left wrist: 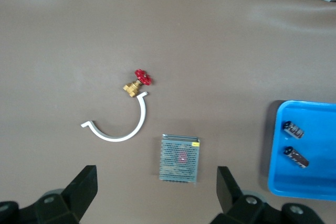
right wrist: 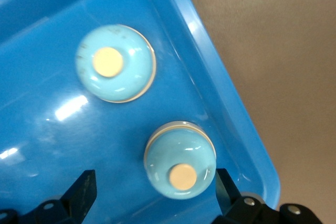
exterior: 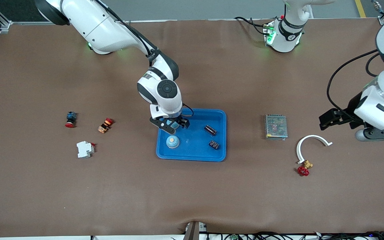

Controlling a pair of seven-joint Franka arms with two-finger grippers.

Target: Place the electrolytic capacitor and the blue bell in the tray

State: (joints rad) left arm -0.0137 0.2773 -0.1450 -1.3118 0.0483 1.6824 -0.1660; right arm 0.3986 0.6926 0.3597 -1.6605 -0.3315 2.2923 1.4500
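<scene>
A: Where does your right gripper (exterior: pixel 170 124) stand?

B: Over the tray (exterior: pixel 218 115), at the corner toward the right arm's end, wrist pointing straight down. Its fingers are apart, and 1 bell (right wrist: pixel 180 159) sits on the tray floor directly between them, untouched on either side. So your coming move is up, then sideways out of the tray.

A: And the rest of the task's things?

B: A 2nd bell (exterior: pixel 172 141) lies just beside the first, at 6 o'clock from the gripper in the front view, nearer the camera. 2 capacitors (exterior: pixel 210 130) lie in the tray too, at 3 o'clock from the gripper, their long axes slanted, 1 (exterior: pixel 214 144) nearer the camera than the other. By my reckoning, everything asked for is already in the tray.

A: Left gripper (left wrist: pixel 155 192)?

B: It moves, fingers apart, above bare table at the left arm's end, near the mesh box (exterior: pixel 275 126) and white hook (exterior: pixel 310 143).
</scene>
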